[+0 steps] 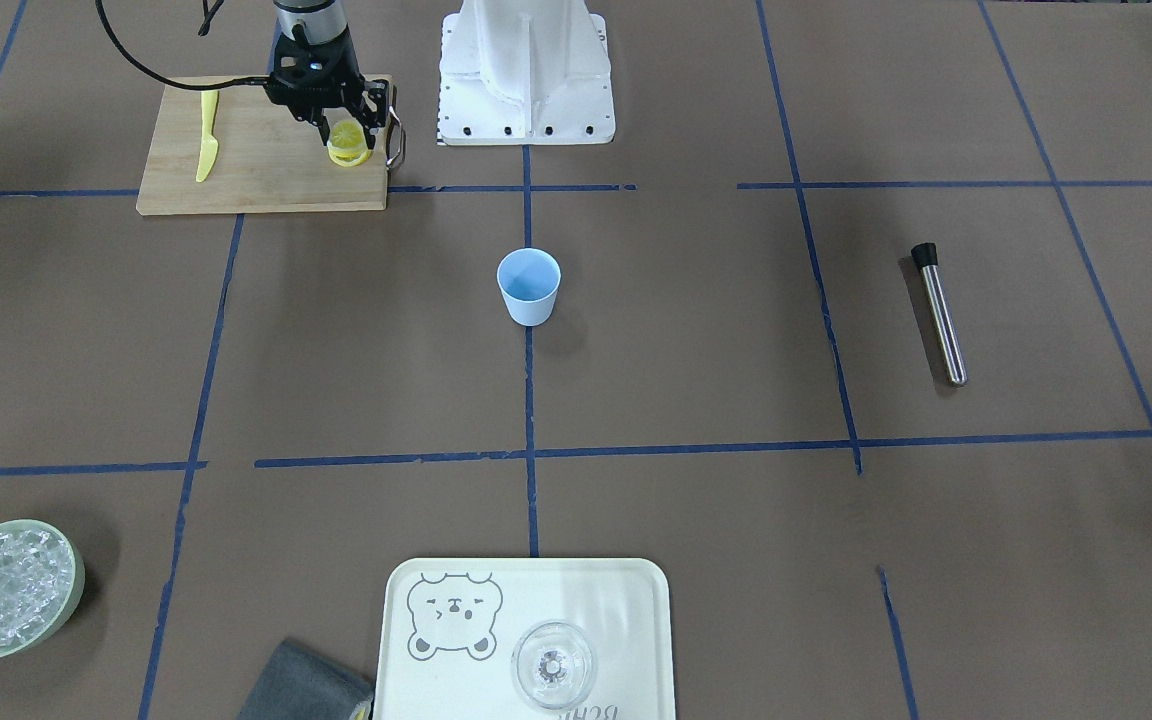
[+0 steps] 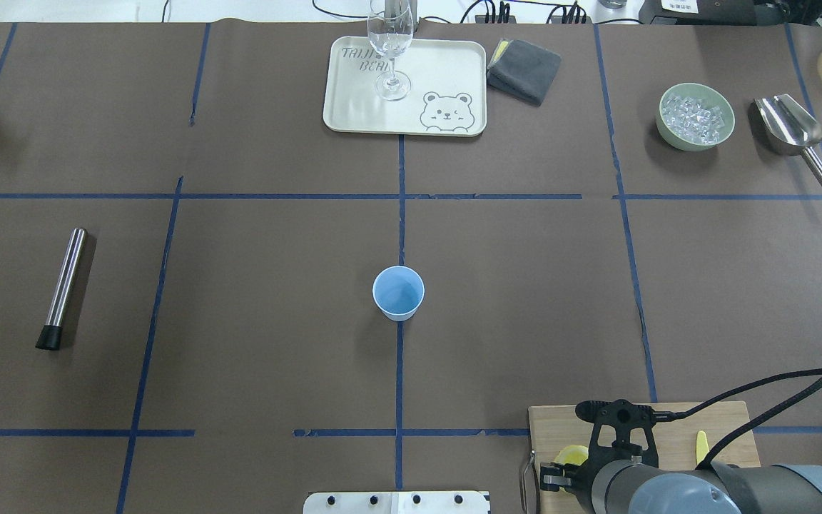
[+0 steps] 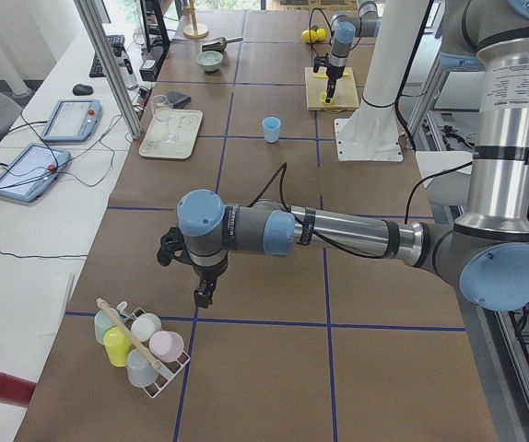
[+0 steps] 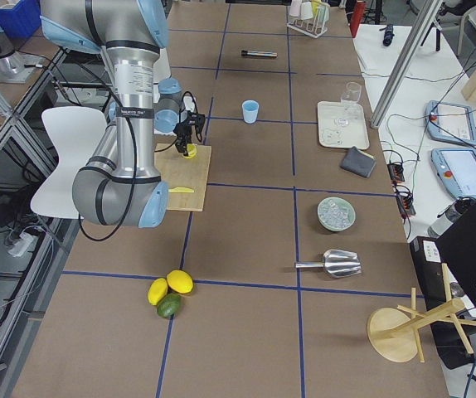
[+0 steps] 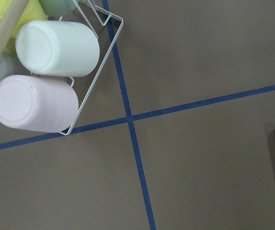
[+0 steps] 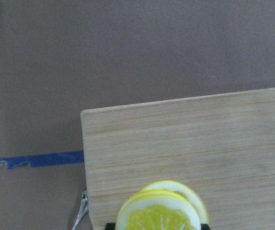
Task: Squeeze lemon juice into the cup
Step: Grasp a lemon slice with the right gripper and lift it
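The light-blue cup (image 1: 528, 287) stands upright at the table's middle, also in the overhead view (image 2: 398, 293). My right gripper (image 1: 349, 138) is over the wooden cutting board (image 1: 256, 185), fingers down. Its fingers sit against both sides of the top lemon slice (image 1: 345, 131), on a small stack of slices (image 1: 349, 157). The right wrist view shows that slice (image 6: 157, 218) with its pale face up and dark fingertips at its edges. My left gripper (image 3: 205, 295) hangs far from the cup beside a cup rack (image 3: 140, 345). It is wide open.
A yellow plastic knife (image 1: 207, 135) lies on the board. A steel muddler (image 1: 939, 315) lies on the robot's left side. On the operators' side are a tray (image 1: 626, 620) with a clear glass (image 1: 553, 665), a grey cloth (image 1: 306, 690) and a bowl of ice (image 1: 76, 585).
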